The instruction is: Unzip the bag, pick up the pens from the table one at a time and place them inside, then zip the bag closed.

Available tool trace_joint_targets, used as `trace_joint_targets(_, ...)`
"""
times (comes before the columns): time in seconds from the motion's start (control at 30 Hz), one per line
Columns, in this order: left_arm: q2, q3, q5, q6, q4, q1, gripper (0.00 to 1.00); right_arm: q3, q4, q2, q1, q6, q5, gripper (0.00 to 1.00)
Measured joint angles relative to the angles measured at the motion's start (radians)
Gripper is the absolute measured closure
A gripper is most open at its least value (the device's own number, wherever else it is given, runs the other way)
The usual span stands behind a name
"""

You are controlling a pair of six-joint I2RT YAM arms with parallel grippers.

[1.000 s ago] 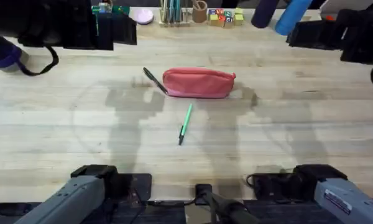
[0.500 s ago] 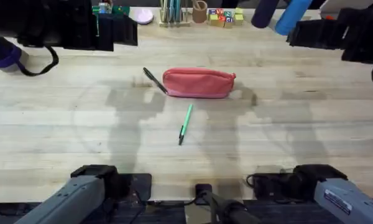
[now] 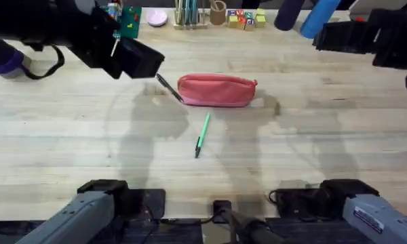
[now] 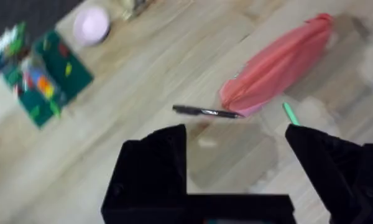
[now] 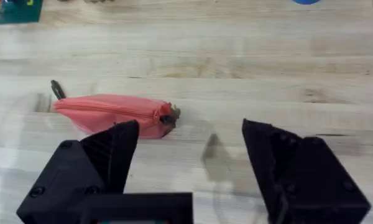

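The bag (image 3: 217, 91) looks soft and limp (pin its body, pull the zipper tab (image 5: 169, 118)); both hands, left hand (image 4: 236, 162) and right hand (image 5: 189, 162), are spread, empty.

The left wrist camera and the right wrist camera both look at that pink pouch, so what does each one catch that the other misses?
Only the left wrist view shows the black pen lying at one end of the pouch, the tip of the green pen and a pink round dish. Only the right wrist view shows the pouch's zipper pull. Both share the salmon-pink pouch on the wooden table, each seen past its own open black fingers.
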Motion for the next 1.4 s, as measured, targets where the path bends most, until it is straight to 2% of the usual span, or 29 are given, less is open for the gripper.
trace_joint_targets(0.2, 0.001, 0.000, 0.117, 0.232, 0.000, 0.000, 0.007, 0.000, 0.000, 0.000, 0.000, 0.000, 0.000, 0.006)
trace_joint_targets(0.33, 0.018, 0.000, 0.172, 0.363, 0.000, 0.000, 0.007, 0.000, 0.003, 0.000, 0.000, 0.000, 0.000, 0.006)
trace_joint_targets(0.5, 0.078, 0.000, 0.221, 0.494, 0.000, 0.000, 0.007, 0.000, 0.008, 0.000, 0.000, 0.000, 0.000, 0.006)
trace_joint_targets(0.67, 0.147, 0.000, 0.242, 0.590, 0.000, 0.000, 0.008, 0.000, 0.019, 0.000, 0.000, 0.000, 0.000, 0.006)
trace_joint_targets(0.9, 0.229, 0.000, 0.245, 0.646, 0.001, 0.000, 0.008, 0.000, 0.026, 0.000, 0.000, 0.000, 0.000, 0.006)
trace_joint_targets(1.4, 0.347, 0.001, 0.247, 0.661, -0.034, 0.000, 0.008, 0.000, 0.026, 0.000, 0.000, 0.000, 0.000, 0.006)
